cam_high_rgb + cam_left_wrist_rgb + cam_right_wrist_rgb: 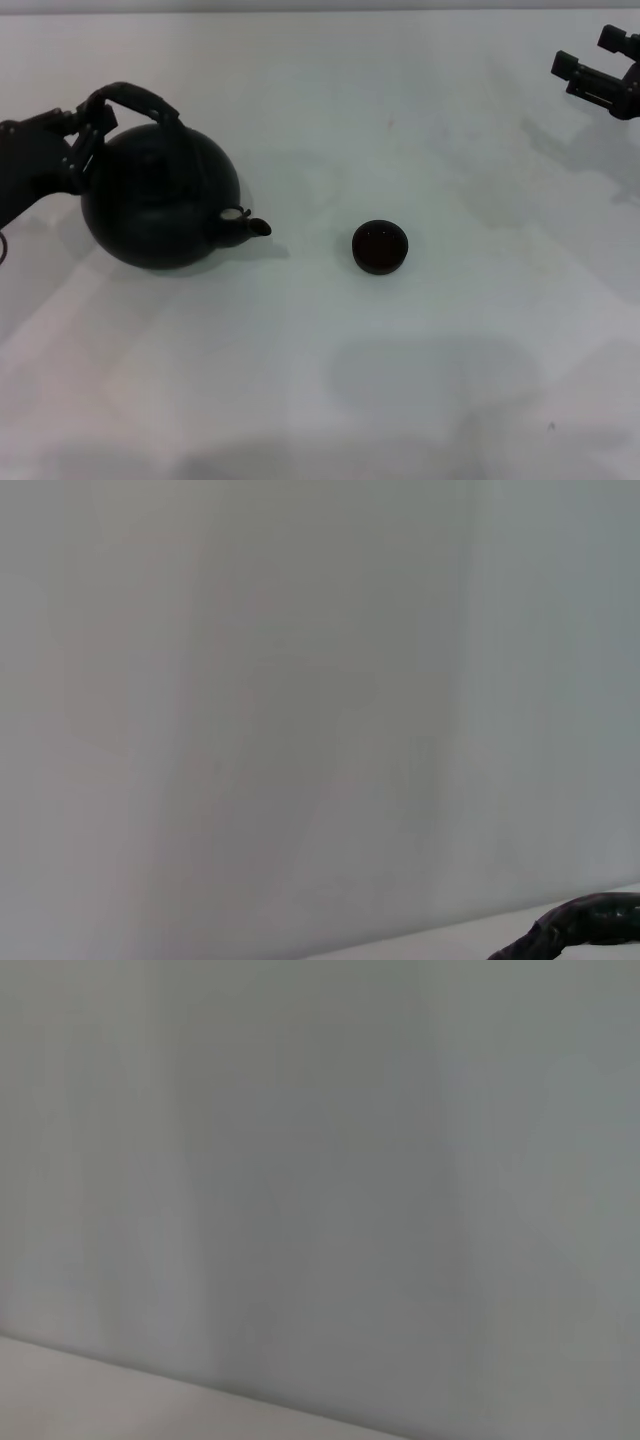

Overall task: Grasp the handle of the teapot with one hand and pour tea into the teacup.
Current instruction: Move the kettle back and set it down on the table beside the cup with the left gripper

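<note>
Clearly closed around the handle [135, 100] at its left end: fingers [92, 125] of the left gripper [88, 128], pinching the dark arched hoop just where it drops toward the pot's shoulder, arm reaching in from the left edge of the head view. Below that grip, the teapot [160, 200], round and black-brown, held upright just above the white desk [320, 380] at left, short spout [250, 228] aimed right toward the teacup [380, 247]. Well apart from the spout, that teacup: small, dark brown, handleless, sitting upright near the middle of the desk with bare white surface between it and the pot. Seen from the left wrist view, only a dark curved strip of the handle [585, 925] at the lower corner against a pale wall. Far off at the upper right corner of the head view, the right gripper [598, 70], raised clear of the desk and well away from both pot and cup, fingers [575, 68] spread apart with nothing between them. From the right wrist view, just pale wall and a sliver of desk edge.
</note>
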Robot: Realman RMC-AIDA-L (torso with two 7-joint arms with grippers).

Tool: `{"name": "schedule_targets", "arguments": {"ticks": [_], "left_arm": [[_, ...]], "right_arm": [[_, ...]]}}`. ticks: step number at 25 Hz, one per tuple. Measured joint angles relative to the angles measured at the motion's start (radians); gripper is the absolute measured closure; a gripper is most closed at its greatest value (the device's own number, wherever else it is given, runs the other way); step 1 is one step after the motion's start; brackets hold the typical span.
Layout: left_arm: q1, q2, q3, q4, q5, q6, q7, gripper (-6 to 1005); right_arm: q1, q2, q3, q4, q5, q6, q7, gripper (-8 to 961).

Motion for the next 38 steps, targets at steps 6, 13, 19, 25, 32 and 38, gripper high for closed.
{"name": "schedule_targets", "arguments": {"ticks": [6,13,19,25,32,38], "left_arm": [[-0.003,0.000,-0.010,-0.051,-0.017,0.000,0.043,877],[-0.016,-0.001,-0.037,-0.100,-0.025,-0.007,0.084,878],[-0.040,0.000,-0.053,-0.149,-0.026,-0.009,0.100,879],[-0.052,0.001,-0.061,-0.168,-0.027,-0.013,0.106,880],[-0.052,0.001,-0.060,-0.169,-0.027,-0.020,0.106,850],[-0.050,-0.001,-0.061,-0.170,-0.034,-0.017,0.127,648]], "right_arm": [[-0.001,0.000,0.000,0.003,-0.002,0.000,-0.001,85],[-0.002,0.000,0.000,0.012,-0.003,0.000,-0.002,85],[-0.005,0.000,0.000,0.013,-0.003,0.000,-0.004,85],[-0.006,0.000,0.000,0.014,-0.002,0.000,-0.010,85],[-0.006,0.000,0.000,0.014,-0.002,-0.003,-0.011,85],[-0.006,0.000,0.000,0.014,-0.002,-0.003,-0.011,85]]}}
